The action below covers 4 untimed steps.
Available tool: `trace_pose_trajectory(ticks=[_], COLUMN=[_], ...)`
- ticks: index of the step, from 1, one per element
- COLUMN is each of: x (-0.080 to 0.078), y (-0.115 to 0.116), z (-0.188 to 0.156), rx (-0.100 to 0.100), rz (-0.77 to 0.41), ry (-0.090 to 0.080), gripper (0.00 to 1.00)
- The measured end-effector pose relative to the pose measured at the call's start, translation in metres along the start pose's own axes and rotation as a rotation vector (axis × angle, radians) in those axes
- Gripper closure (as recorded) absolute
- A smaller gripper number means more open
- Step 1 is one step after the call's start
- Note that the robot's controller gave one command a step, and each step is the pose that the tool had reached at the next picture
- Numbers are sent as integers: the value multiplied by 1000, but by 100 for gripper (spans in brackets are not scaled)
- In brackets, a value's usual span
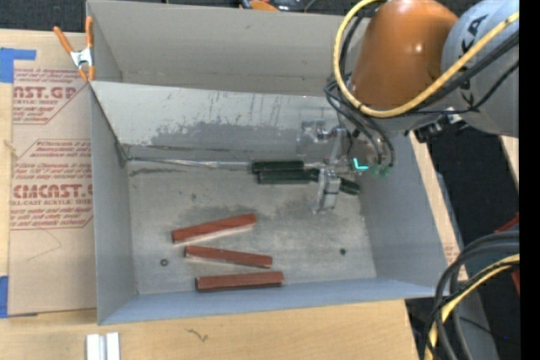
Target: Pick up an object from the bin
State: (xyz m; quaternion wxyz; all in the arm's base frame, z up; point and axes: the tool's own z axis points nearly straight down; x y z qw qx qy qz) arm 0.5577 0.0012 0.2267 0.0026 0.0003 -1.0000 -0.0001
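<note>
A dark, greenish-black bar (283, 173) lies flat on the bin floor, right of the middle and close to the foot of the back wall, its length running left to right; its right end meets the gripper (327, 185), which hangs low over the floor at that end; whether the gripper is open or closed cannot be told, nor whether it has hold of the bar. Above the gripper sits the arm's rounded orange cover (401, 55), looped with yellow cables (344, 55). Well apart, towards the front left of the grey bin (211, 38), lie three reddish-brown sticks, roughly parallel and not touching: the upper stick (213, 228), the middle stick (229, 256) and the lowest stick (240, 282) near the front wall.
</note>
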Motion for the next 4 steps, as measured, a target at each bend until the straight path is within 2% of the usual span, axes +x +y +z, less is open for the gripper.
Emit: trace_pose_trajectory(ticks=[1, 2, 3, 4], x=[-29, 0, -2, 13], y=[76, 139, 138, 189], z=[106, 158, 156, -56], rx=[-1, -1, 0, 0], rz=[-225, -576, -571, -583], ry=[-2, -3, -7, -17], gripper=[0, 0, 100, 100])
